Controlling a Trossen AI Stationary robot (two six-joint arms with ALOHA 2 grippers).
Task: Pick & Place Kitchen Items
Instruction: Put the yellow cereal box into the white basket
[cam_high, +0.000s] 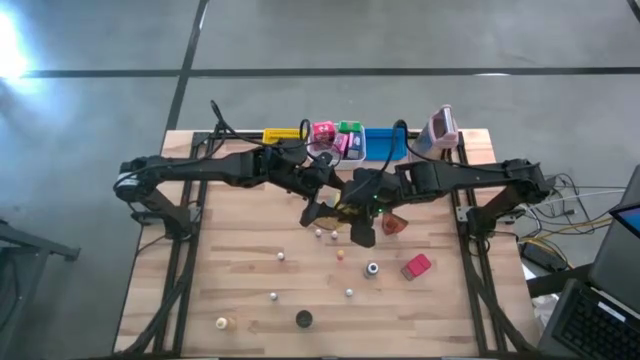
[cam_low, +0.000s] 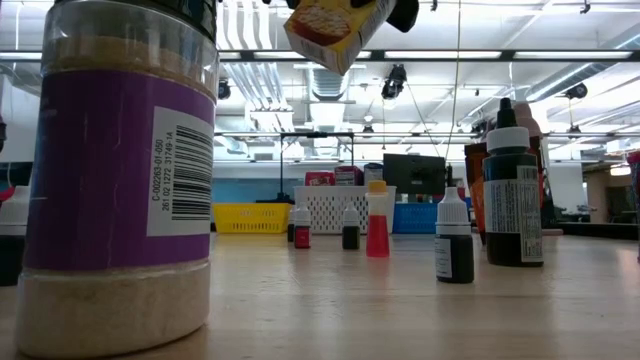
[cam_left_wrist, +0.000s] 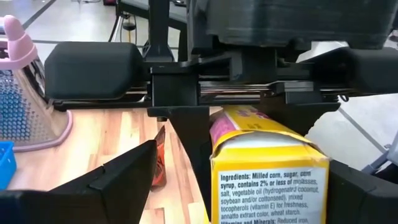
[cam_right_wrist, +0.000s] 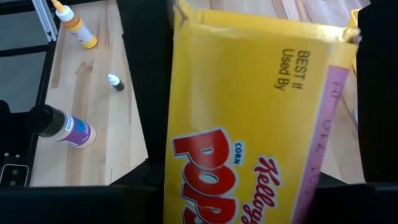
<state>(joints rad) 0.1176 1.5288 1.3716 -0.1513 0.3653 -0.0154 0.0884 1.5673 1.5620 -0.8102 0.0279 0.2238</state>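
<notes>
The right gripper (cam_right_wrist: 249, 112) clenched a yellow cereal box (cam_right_wrist: 249, 106) in the air above the table's (cam_high: 240, 260) centre. The left gripper (cam_left_wrist: 242, 186), jaws wide, faced it closely, at the box's 9 o'clock. A handover seemed underway; the left jaws should close squarely on the box before the right lets go. The box was small, with red lettering and a pink edge.

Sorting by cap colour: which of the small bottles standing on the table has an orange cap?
The red-bodied bottle in front of the white bin; the other small bottles wear white caps.
</notes>
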